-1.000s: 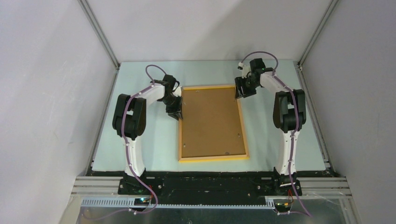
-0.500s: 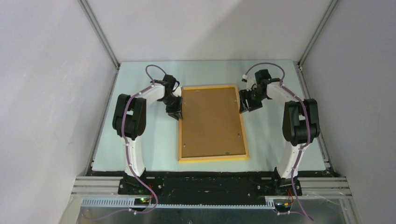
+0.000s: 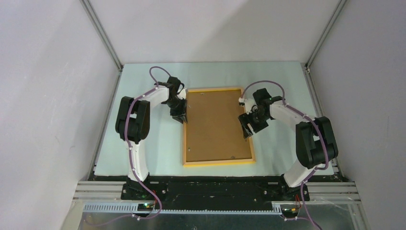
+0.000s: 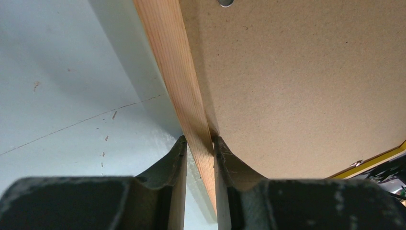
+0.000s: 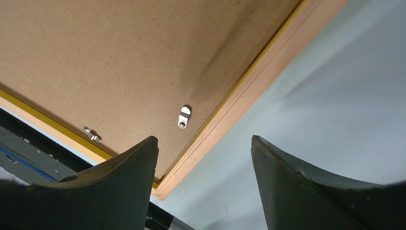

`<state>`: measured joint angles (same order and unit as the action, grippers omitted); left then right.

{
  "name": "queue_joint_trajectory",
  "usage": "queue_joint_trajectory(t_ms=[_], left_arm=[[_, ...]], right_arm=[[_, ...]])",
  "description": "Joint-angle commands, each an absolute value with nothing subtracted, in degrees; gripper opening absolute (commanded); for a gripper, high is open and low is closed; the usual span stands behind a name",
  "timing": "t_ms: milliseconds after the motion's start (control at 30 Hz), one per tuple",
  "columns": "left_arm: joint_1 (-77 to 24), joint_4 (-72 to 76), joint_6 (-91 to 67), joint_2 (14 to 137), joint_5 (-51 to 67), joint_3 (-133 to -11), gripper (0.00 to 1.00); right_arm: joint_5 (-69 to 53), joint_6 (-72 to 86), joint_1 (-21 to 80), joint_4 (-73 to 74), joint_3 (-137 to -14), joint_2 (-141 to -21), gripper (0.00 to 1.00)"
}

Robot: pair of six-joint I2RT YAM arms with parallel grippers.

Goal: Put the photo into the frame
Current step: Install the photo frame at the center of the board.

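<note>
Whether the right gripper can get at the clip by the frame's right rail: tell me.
Probably yes. The right gripper hangs open close to the clip, with nothing between them; the clip lies bare on the backing board.

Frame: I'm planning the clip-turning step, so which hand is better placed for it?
Probably the right hand: open, over the right edge of the frame, a metal clip just ahead. The left hand is shut on the left edge.
</note>
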<state>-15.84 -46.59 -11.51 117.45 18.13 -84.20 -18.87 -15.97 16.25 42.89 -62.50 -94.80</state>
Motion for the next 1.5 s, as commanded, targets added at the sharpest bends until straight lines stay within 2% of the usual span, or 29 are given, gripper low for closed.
queue_joint_trajectory(t_ms=[0,233,867,1467], left_arm=[[-16.4,-46.1,-9.3,115.7,18.0,-86.9,0.0],[-16.4,-46.1,-9.2,115.2,17.8,-86.8,0.0],[-16.4,-46.1,-9.1,114.9,17.9,-86.7,0.0],[-16.4,-46.1,-9.1,114.8,17.7,-86.7,0.0]], right_arm=[[-16.3,-16.2,18.2,40.4,-60.4,-93.6,0.76],[-12.0,-14.0,20.3,38.2,-60.1,-95.0,0.75],[-7.4,-12.4,24.0,36.6,-60.1,-97.6,0.66],[-9.1,-14.4,22.9,37.2,-60.0,-97.8,0.45]])
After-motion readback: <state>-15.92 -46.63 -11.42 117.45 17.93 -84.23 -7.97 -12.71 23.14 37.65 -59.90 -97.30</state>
